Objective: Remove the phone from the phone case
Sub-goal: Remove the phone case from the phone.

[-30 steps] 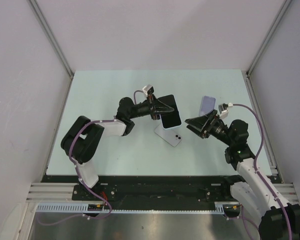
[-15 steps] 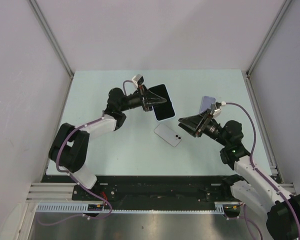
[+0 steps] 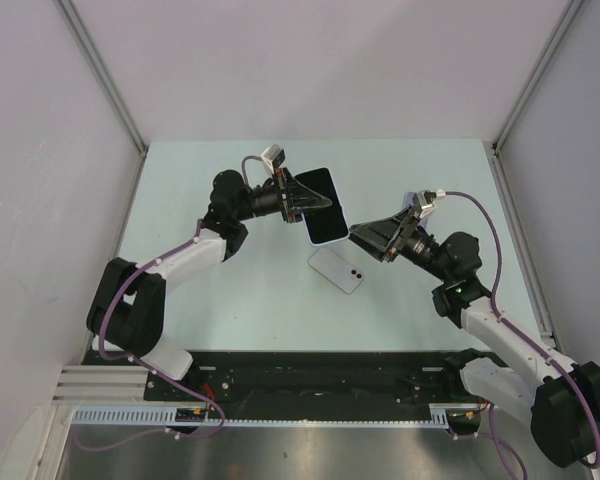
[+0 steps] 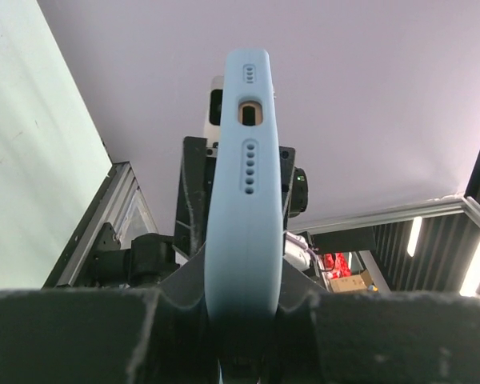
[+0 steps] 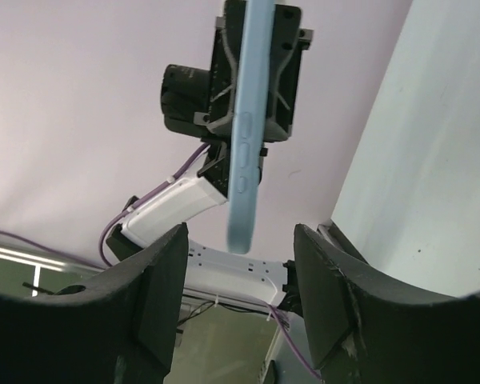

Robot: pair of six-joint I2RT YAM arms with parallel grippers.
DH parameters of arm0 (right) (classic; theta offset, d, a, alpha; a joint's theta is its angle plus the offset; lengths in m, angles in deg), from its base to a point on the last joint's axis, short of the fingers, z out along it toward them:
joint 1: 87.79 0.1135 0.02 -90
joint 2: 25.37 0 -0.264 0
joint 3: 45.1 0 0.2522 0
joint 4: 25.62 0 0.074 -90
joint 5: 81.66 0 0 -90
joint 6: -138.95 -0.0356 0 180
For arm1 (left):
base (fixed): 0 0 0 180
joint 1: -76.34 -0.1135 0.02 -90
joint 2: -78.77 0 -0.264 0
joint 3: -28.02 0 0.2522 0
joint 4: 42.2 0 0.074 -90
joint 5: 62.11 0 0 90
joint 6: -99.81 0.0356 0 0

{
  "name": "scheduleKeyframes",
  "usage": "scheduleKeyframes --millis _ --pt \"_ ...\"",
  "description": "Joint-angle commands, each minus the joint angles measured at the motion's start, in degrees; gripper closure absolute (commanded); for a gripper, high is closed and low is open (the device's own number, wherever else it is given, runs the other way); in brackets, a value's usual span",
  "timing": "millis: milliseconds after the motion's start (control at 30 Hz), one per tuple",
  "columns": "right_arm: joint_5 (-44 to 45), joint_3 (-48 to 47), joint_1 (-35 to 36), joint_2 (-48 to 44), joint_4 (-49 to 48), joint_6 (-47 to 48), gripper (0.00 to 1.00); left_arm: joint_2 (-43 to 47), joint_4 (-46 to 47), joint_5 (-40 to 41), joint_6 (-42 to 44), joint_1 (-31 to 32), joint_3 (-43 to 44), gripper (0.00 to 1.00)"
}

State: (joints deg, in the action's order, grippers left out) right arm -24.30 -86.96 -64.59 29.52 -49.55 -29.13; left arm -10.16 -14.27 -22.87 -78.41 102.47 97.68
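The left gripper [image 3: 313, 203], pinching the phone case [image 3: 325, 224], had shifted toward the table's far edge. The right gripper [image 3: 360, 236], jaws spread, had advanced, and a misaligned approach could knock the case free.

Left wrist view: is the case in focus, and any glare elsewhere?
Left wrist: blue case sharp, left gripper's fingers dark and soft, strip lights blown out at right. Right wrist: right gripper's fingers slightly soft. Top external: even light, no glare.
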Motion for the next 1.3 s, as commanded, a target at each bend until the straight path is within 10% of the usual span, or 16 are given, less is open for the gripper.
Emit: scheduleKeyframes --millis 0,533,700,900,1267 --pt "-1.54 -3.63 1.58 0.74 -6.77 -0.58 0.43 1.91 2.43 -0.13 1.56 -0.03 1.85 1.00" --pt "-0.93 -4.33 4.22 3.55 -6.96 0.21 1.00 3.14 3.83 -0.48 1.04 -0.03 0.35 1.00" --pt "0.73 -3.11 6.23 6.09 -13.26 -1.54 1.00 3.93 6.37 -0.39 -0.80 -0.03 -1.23 1.00" --pt "9.40 1.37 12.04 26.08 -54.48 -15.23 1.00 4.81 12.44 0.92 -4.67 -0.03 -1.58 1.00" --pt "14.19 0.15 13.80 30.36 -54.15 -19.30 1.00 8.24 18.24 4.00 -8.27 -0.11 -2.90 1.00"
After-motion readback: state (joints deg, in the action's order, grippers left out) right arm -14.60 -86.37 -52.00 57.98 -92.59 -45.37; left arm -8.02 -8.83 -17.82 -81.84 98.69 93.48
